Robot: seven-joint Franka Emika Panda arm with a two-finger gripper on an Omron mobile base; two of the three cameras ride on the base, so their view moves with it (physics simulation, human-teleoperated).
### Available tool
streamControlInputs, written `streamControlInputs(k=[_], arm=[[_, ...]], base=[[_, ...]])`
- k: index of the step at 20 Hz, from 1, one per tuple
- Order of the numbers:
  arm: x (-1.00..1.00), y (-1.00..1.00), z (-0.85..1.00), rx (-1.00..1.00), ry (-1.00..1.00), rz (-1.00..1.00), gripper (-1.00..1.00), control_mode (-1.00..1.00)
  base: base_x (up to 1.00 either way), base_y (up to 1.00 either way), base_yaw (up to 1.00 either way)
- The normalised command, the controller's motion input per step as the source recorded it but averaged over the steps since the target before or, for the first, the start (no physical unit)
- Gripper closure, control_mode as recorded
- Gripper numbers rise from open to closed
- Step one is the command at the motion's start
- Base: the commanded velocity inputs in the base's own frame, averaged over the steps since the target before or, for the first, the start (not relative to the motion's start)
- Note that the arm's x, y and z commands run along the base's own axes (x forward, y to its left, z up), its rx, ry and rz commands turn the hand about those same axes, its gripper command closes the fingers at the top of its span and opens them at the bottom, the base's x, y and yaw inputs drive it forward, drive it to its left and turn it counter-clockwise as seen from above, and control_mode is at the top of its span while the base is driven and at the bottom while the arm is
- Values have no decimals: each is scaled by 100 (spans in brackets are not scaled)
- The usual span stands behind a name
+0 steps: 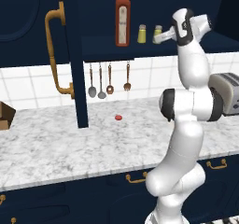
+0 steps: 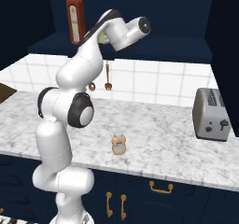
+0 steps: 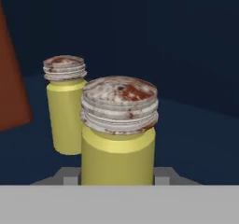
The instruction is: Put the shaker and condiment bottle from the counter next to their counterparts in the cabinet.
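Gripping shaker (image 3: 117,139) in end effector (image 3: 117,178) | twin shaker (image 3: 65,106) just beside

Olive-yellow shaker (image 3: 117,143) with rust-flecked silver cap, red green-capped bottle (image 1: 123,20), white-grey marbled counter (image 1: 56,148), peach-orange bottle (image 2: 119,143).

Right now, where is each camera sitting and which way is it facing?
Left base view: behind the arm's left, looking forward at the cabinet shelf and counter; the arm rises lower right.
Right base view: behind its right, facing the counter, condiment bottle and toaster; the arm rises lower left.
Hand view: on the hand, looking along the gripper at the shaker it holds.
Both base views share the red bottle.
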Motion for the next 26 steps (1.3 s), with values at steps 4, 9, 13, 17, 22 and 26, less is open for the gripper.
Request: streamControlInputs(k=[4, 9, 13, 17, 22, 26], arm=[[46, 0, -15, 0, 3, 3, 100, -100], [47, 0, -24, 0, 6, 5, -100, -100], [-7, -4, -5, 0, -1, 2, -100, -100], [-36, 11, 22, 3, 0, -3, -100, -100], [-57, 32, 7, 0, 0, -3, -100, -100], [-89, 29, 0, 0, -1, -12, -100, -100]], base=[[0, 0, 0], [0, 0, 0], [0, 0, 0], [0, 0, 0], [0, 0, 0], [0, 0, 0]])
